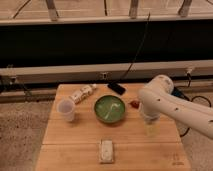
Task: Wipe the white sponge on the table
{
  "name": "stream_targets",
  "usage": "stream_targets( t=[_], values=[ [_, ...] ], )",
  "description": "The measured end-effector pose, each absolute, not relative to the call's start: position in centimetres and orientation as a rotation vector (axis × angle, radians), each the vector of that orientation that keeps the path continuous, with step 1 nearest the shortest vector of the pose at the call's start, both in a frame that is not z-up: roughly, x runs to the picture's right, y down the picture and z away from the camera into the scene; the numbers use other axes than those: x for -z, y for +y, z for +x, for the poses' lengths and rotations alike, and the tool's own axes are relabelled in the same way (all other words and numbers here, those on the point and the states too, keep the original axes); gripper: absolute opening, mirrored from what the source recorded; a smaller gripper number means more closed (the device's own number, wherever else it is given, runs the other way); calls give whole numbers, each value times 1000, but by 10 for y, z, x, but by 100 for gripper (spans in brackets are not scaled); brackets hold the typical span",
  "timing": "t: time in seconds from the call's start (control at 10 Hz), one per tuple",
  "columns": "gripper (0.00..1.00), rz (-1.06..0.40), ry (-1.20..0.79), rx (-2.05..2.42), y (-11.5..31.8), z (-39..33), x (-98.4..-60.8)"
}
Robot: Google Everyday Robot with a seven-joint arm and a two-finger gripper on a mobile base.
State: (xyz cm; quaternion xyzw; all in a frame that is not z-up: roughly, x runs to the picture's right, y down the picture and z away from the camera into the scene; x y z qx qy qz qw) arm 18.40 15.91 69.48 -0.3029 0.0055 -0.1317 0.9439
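Note:
The white sponge (pixel 106 150) lies flat near the front edge of the light-brown wooden table (pixel 75 135), a little left of centre. My white arm reaches in from the right, and the gripper (pixel 150 129) hangs over the table's right half, right of and slightly behind the sponge, well apart from it. Nothing shows in the gripper.
A green bowl (pixel 110 109) stands at the table's centre. A translucent white cup (pixel 66 109) is at the left. A white tube with dark markings (pixel 82 93) and a black flat object (pixel 116 88) lie at the back. A small red object (pixel 134 104) lies beside the arm.

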Motion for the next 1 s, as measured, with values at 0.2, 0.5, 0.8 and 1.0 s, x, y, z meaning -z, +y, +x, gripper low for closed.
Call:
stream_targets(
  t=[0.2,0.5,0.8,1.0],
  values=[
    [80,-633,-4,348,176,168,-698],
    [80,-644,-24,428,200,158,-700],
    [80,-653,-52,521,217,126,-711],
    [80,-666,-62,568,232,125,-713]
  ],
)
